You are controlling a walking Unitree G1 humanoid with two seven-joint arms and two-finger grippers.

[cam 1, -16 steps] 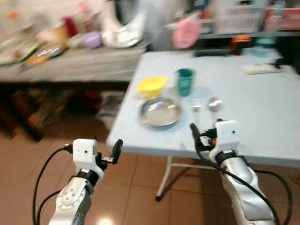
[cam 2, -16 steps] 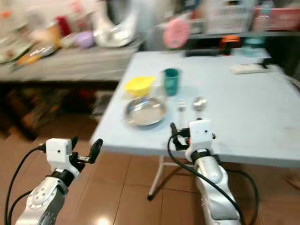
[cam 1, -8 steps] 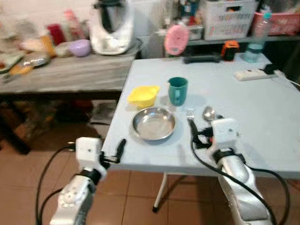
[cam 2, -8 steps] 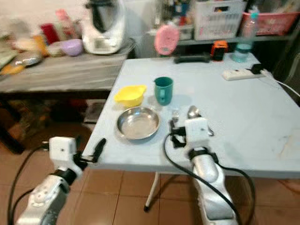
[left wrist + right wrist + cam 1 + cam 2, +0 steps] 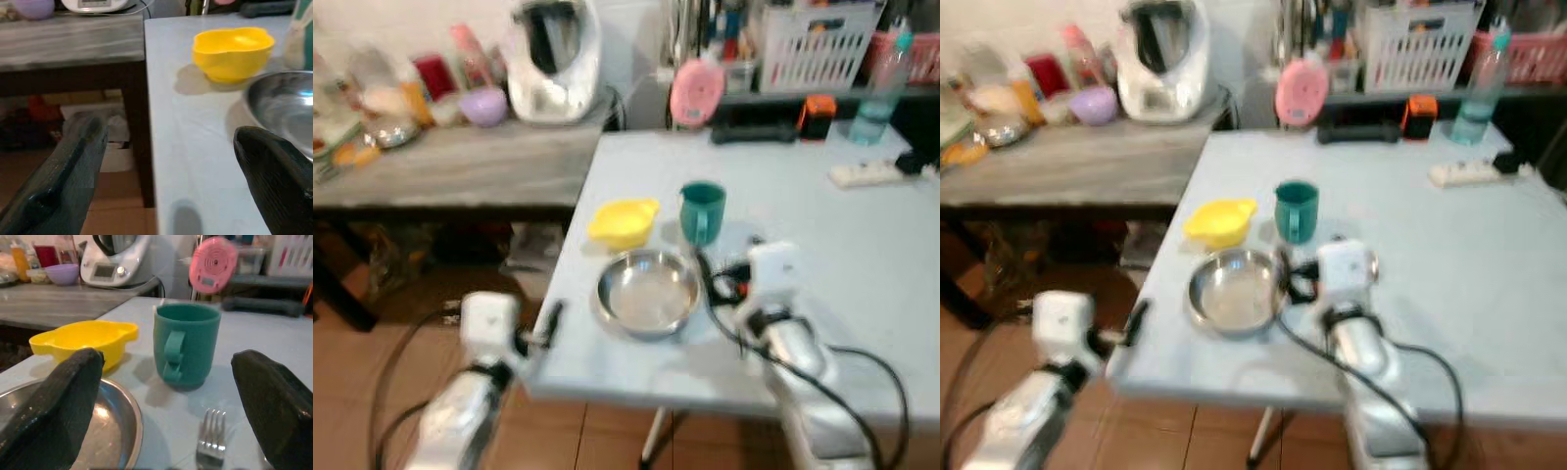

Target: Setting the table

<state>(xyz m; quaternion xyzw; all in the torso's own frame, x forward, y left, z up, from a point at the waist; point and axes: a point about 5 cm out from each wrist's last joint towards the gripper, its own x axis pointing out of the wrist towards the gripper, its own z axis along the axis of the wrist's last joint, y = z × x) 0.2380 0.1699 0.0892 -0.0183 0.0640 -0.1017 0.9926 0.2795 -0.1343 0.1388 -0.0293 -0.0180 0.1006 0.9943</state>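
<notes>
Across the upper left of my head view I see a grey wooden side counter (image 5: 460, 166) running along the wall. A white kitchen machine (image 5: 553, 59) with a dark bowl stands on it near the top centre, and a purple bowl (image 5: 484, 105) sits just to its left, with red containers (image 5: 435, 73) and some blurred jars further left. At the top centre a round pink gadget (image 5: 695, 90) stands upright. Right of it lie a long black object (image 5: 754, 132), an orange-and-black item (image 5: 819, 113) and a clear water bottle (image 5: 881, 83). A white power strip (image 5: 871, 173) lies at the right edge. A white slatted basket (image 5: 818, 44) fills the upper right. Brown floor tiles (image 5: 352, 392) show at lower left.
</notes>
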